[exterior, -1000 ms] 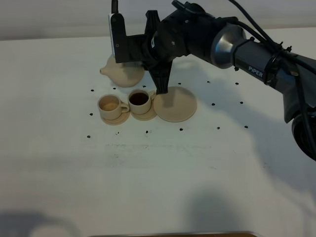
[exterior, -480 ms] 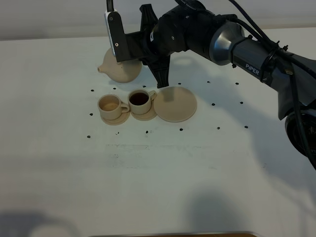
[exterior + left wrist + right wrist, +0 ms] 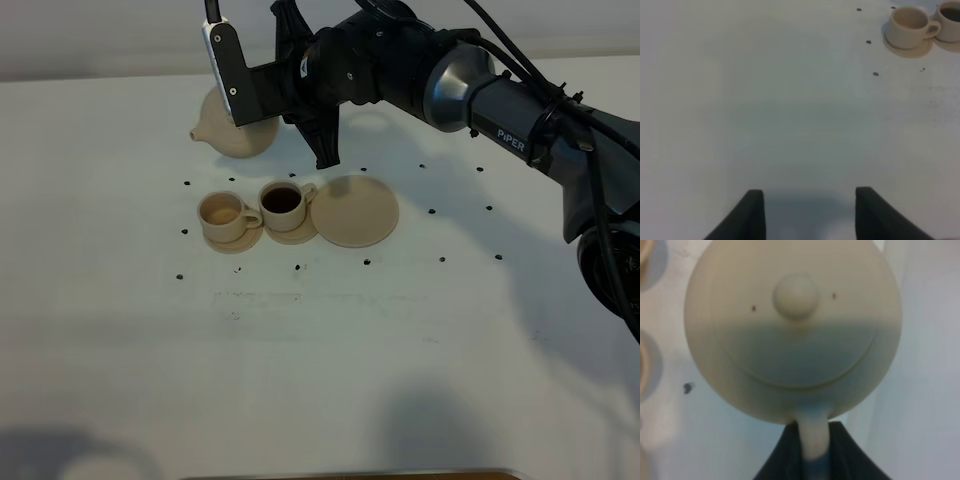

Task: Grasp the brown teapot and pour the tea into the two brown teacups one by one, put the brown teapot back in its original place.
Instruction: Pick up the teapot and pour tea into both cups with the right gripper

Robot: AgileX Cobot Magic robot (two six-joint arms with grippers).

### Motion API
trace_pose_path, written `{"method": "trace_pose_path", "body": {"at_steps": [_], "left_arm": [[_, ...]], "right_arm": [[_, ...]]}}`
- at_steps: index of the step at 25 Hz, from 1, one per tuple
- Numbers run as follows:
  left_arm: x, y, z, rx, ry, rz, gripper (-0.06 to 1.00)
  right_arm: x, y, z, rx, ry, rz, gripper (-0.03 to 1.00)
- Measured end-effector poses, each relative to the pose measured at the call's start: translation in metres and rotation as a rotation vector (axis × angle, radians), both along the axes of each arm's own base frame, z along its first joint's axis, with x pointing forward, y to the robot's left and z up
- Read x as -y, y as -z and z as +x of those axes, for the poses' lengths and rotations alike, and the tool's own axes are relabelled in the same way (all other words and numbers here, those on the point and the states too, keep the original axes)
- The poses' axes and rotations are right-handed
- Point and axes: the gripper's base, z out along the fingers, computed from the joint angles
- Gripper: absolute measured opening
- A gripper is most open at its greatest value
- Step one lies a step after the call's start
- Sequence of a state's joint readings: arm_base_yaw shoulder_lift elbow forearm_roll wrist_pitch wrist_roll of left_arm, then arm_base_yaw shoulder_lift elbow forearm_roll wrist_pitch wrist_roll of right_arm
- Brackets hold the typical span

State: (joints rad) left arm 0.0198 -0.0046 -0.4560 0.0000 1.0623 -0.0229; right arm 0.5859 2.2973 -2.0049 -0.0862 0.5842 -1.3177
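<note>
One word legible: PiPER.
Printed in pale letters, capitals save for a small i, on the dark forearm of the right arm (image 3: pixel 515 125), as seen from the high camera; set slantwise along the link's length, just behind the grey collar (image 3: pixel 455 90) and ahead of the cables bound to the link.
</note>
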Motion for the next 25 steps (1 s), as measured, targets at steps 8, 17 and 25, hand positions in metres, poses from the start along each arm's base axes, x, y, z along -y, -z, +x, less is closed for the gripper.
{"method": "trace_pose_path", "body": {"at_steps": [8,17,25], "left_arm": [[0.0,0.0,0.0,0.0,0.0,0.0,0.48],[0.0,0.0,0.0,0.0,0.0,0.0,0.48],[0.0,0.0,0.0,0.0,0.0,0.0,0.48]], "right_arm": [[-0.0019,-0.0008,-0.0002,0.002,-0.009,0.023,0.08],[-0.002,0.0016,-0.0031,-0.011,-0.065,-0.029,0.08],[-0.0035,0.0042,-0.0076,-0.024,-0.142,-0.091,0.08]]}}
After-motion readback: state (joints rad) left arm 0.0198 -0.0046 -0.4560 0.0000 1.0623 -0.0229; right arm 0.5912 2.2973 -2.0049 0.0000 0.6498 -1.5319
